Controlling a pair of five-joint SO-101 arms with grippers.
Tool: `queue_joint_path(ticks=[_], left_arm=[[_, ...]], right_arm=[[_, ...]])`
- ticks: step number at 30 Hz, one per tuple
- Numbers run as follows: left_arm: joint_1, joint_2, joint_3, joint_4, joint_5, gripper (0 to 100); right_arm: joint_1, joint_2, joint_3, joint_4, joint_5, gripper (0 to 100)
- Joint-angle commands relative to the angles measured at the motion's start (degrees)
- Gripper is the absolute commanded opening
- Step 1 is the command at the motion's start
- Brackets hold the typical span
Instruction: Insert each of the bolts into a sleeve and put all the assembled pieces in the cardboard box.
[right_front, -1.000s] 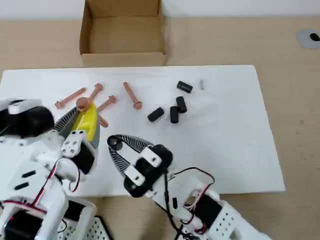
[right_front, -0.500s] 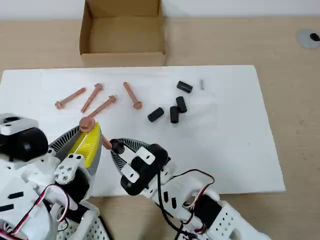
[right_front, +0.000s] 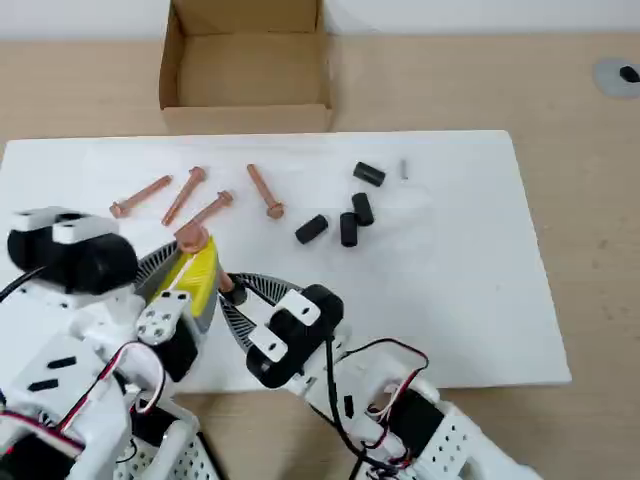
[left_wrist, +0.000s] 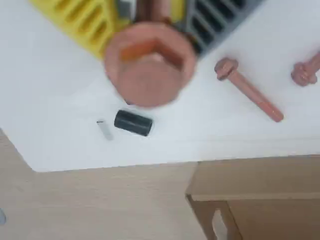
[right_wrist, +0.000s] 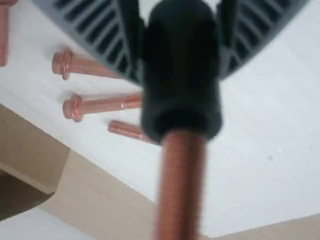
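Note:
My left gripper (right_front: 190, 252) (left_wrist: 151, 14), with one yellow finger, is shut on a copper bolt whose head (right_front: 192, 238) (left_wrist: 150, 70) points away from me. My right gripper (right_front: 237, 292) (right_wrist: 180, 30) is shut on a black sleeve (right_wrist: 181, 75). The bolt's shaft (right_wrist: 180, 185) runs into the sleeve's open end. Several loose bolts (right_front: 184, 195) lie at the back left of the white board (right_front: 450, 300), and several loose sleeves (right_front: 348, 229) lie near its middle. The cardboard box (right_front: 245, 118) stands open behind the board.
A small metal pin (right_front: 404, 169) lies beside the farthest sleeve (right_front: 369, 174). A round grey fitting (right_front: 618, 76) sits in the wooden table at the far right. The board's right third is bare.
My left gripper carried the bolt from beside the loose bolts toward the right gripper, and the bolt's tip now meets the sleeve. The right gripper has barely moved.

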Motion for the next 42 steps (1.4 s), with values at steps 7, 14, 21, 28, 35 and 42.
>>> queue_joint_path(ticks=[7,14,21,28,35,42], left_arm=[[0.5,-0.5,-0.2,-2.2,-4.1,1],[0.5,-0.5,1.7,-1.7,-4.1,1],[0.6,-0.6,3.8,-2.0,-4.0,1],[0.6,-0.6,3.9,-1.7,-4.0,1],[1.0,-0.5,1.8,3.4,-4.1,5],[0.7,-0.5,-1.7,7.1,-4.0,7]], right_arm=[[-0.5,-7.3,-0.2,-1.8,-0.6,1.0],[-0.5,-7.3,-0.3,-1.8,-0.6,1.0],[-0.4,-7.3,-0.3,-1.8,-0.6,1.0],[-0.4,-7.3,-0.3,-1.8,-0.6,1.0],[1.7,-7.3,-0.4,-1.9,-0.6,1.0],[3.2,-7.3,-1.5,-1.9,-0.6,1.0]])
